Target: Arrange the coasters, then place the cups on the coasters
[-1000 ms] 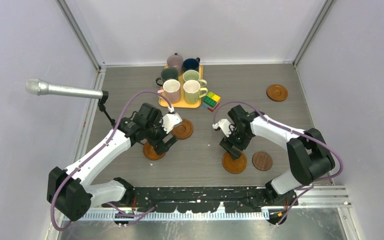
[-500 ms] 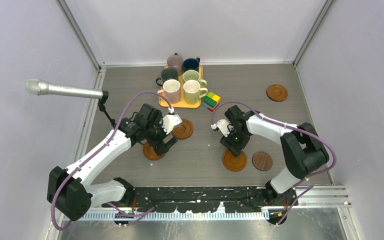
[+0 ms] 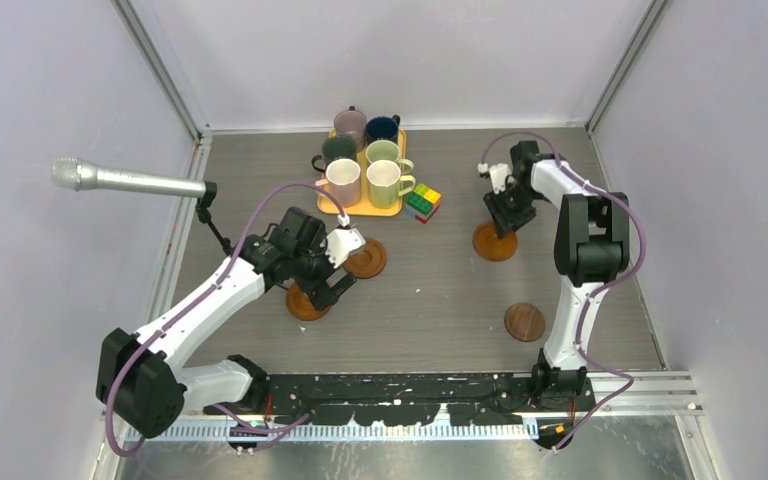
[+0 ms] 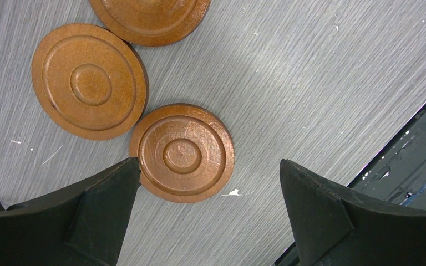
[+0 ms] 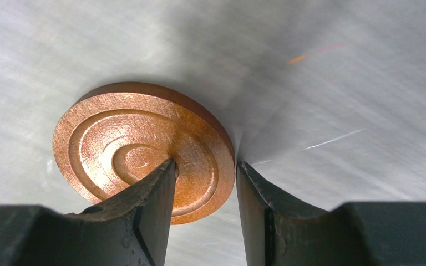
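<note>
Several cups (image 3: 342, 180) stand together on the yellow tray (image 3: 380, 209) at the back. My right gripper (image 3: 503, 222) is shut on the rim of a brown coaster (image 3: 495, 243) right of the tray. In the right wrist view one finger (image 5: 155, 194) lies on the coaster (image 5: 127, 144), the other sits outside its edge. My left gripper (image 3: 322, 288) hangs open over a coaster (image 3: 307, 303), apart from it. The left wrist view shows that coaster (image 4: 182, 152) with two more (image 4: 89, 80) (image 4: 150, 19) beside it. A darker coaster (image 3: 524, 322) lies near right.
A multicoloured cube (image 3: 422, 202) sits just right of the tray. A microphone (image 3: 125, 180) on a stand reaches in from the left wall. Walls close the table at the back and on both sides. The right arm stretches over the far right of the table.
My right gripper moved the coaster from the near centre up to the far right, beside the cube. The left arm stayed still and open.
</note>
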Available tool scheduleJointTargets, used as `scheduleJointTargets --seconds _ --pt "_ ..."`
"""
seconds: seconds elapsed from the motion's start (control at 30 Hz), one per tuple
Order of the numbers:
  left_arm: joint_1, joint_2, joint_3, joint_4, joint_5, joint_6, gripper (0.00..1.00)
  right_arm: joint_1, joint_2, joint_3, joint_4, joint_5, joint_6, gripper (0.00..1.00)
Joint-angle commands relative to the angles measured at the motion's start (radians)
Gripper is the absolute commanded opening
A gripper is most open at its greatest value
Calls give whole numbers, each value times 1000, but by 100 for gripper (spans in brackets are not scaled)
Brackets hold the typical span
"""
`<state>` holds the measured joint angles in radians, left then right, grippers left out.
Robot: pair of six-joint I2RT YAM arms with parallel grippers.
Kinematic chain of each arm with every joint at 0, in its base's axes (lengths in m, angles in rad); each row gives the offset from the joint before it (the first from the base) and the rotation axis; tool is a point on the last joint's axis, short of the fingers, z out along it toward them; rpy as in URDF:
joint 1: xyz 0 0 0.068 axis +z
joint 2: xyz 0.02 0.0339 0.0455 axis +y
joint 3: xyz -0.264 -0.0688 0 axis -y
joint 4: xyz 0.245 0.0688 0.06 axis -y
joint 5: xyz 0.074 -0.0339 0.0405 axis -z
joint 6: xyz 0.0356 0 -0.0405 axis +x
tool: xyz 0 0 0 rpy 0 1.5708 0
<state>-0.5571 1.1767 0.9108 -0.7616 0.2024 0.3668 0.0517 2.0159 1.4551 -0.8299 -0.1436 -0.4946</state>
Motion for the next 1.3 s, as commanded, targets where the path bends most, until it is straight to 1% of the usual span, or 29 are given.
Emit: scheduleJointTargets --seconds 0.0,0.13,0.33,0.53,0.77,0.9,1.0,1.13,1.23,1.27 --pt "-5 9 -5 31 -4 -5 100 -62 113 156 32 38 -21 48" --pt "-5 11 -3 31 -9 -6 100 -101 182 259 11 48 -22 48" --pt "-5 15 2 31 -12 -8 100 -140 246 352 -8 27 -4 48" --pt "-5 22 9 26 -19 -8 100 -151 294 432 -17 16 29 48" --pt "-5 23 9 23 -23 -9 100 -156 315 482 -22 15 48 49" --pt "-5 21 11 23 -25 -12 100 -156 279 496 -35 -2 68 61" --pt "-5 19 13 21 -21 -11 100 -155 229 519 -62 -16 89 66" --pt "-6 5 16 15 -15 -13 100 -127 132 522 -98 -31 103 70" --pt "-6 -13 12 19 -10 -17 100 -58 41 457 -107 -49 112 71" --pt "-5 -18 11 21 -10 -21 100 -15 10 428 -105 -52 121 72"
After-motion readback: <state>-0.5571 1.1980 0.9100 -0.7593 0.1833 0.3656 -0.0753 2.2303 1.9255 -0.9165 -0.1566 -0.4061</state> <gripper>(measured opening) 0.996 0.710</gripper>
